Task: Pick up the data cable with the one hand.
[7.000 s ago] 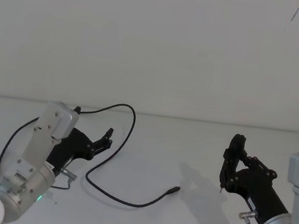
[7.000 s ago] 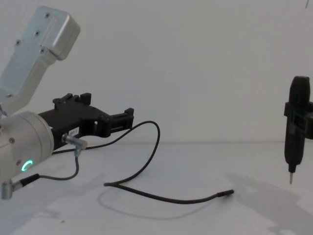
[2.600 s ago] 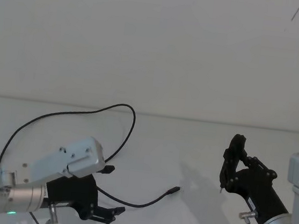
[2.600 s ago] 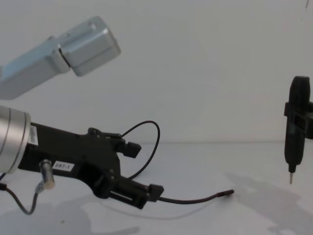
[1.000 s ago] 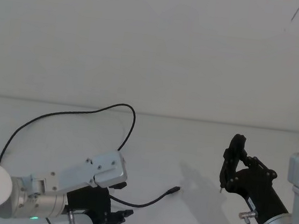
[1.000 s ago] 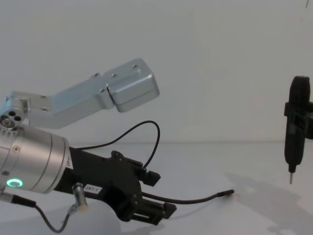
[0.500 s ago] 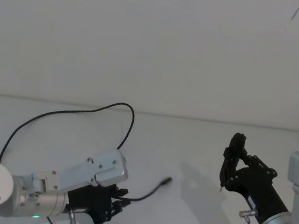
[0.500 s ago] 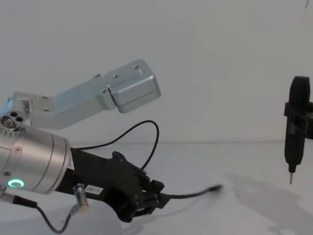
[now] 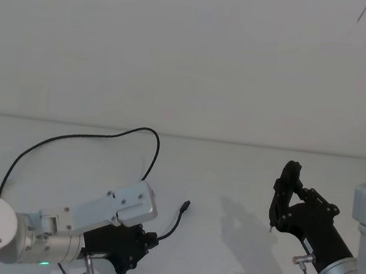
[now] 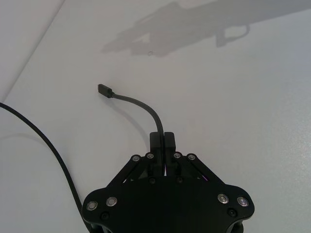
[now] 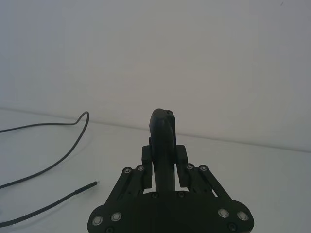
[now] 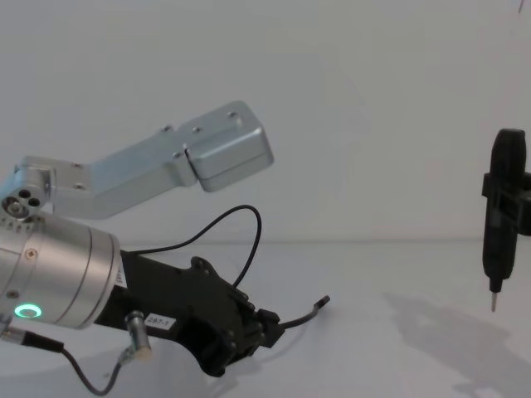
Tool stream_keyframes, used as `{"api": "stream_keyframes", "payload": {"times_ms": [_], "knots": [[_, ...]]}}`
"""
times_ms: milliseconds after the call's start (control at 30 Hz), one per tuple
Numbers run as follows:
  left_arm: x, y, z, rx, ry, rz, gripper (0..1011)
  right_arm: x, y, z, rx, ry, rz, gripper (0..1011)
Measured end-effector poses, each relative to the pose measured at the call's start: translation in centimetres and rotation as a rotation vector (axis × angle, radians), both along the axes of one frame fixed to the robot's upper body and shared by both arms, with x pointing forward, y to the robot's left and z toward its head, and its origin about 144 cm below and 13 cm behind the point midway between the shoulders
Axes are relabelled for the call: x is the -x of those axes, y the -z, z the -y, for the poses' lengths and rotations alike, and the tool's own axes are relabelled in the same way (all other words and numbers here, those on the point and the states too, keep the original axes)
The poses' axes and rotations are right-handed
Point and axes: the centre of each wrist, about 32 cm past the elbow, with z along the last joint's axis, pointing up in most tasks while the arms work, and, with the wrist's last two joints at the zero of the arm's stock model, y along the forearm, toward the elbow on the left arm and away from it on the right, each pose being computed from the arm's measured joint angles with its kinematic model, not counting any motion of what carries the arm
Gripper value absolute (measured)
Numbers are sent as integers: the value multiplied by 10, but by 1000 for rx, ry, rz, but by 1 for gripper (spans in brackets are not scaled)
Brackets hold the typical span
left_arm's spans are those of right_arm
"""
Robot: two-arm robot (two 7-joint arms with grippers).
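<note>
Left claw (image 9: 148,239) sits low at the near left of the table (image 9: 231,175), its fingers drawn together and clamped on the data cable (image 9: 84,135) a short way back from the plug tip (image 9: 186,205). From the grip the short free end runs on ahead of the claw, roughly along its own long axis, curving towards the far right. The long remainder trails back past the claw's left side and sweeps in a wide loop over the far left of the table.

Right claw (image 9: 287,188) hangs well apart on the right, closed on a pen-like tool (image 12: 495,282), so the left arm is by far the nearer and already has the hold. A lift looks like the step in hand, and I judge the loop will drag after it.

Left wrist view makes the pinch plain: the cable (image 10: 141,104) enters straight between the closed tips (image 10: 162,138). Chest view adds that the plug tip (image 12: 323,300) appears to curl up clear of the table, while the head view alone lays out the whole loop
</note>
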Motion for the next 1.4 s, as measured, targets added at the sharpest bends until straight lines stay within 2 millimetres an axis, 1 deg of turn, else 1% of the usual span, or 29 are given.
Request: {"api": "stream_keyframes", "payload": {"times_ms": [333, 667, 800, 933, 1067, 1233, 1400], "knots": [[1, 1, 0, 2, 10, 13, 41, 0, 0, 0, 0, 0, 0, 283], [7, 2, -4, 27, 95, 82, 41, 1, -7, 6, -33, -34, 2, 284], [9, 3, -9, 44, 141, 111, 40, 3, -14, 11, -64, -64, -1, 284], [12, 3, -16, 70, 194, 140, 40, 6, -26, 17, -105, -96, -2, 284], [16, 3, -28, 93, 245, 162, 40, 10, -38, 22, -133, -122, 3, 284], [21, 2, -40, 115, 288, 183, 40, 17, -53, 27, -166, -157, 10, 284], [24, 2, -46, 126, 313, 196, 41, 21, -63, 28, -185, -178, 16, 284]]}}
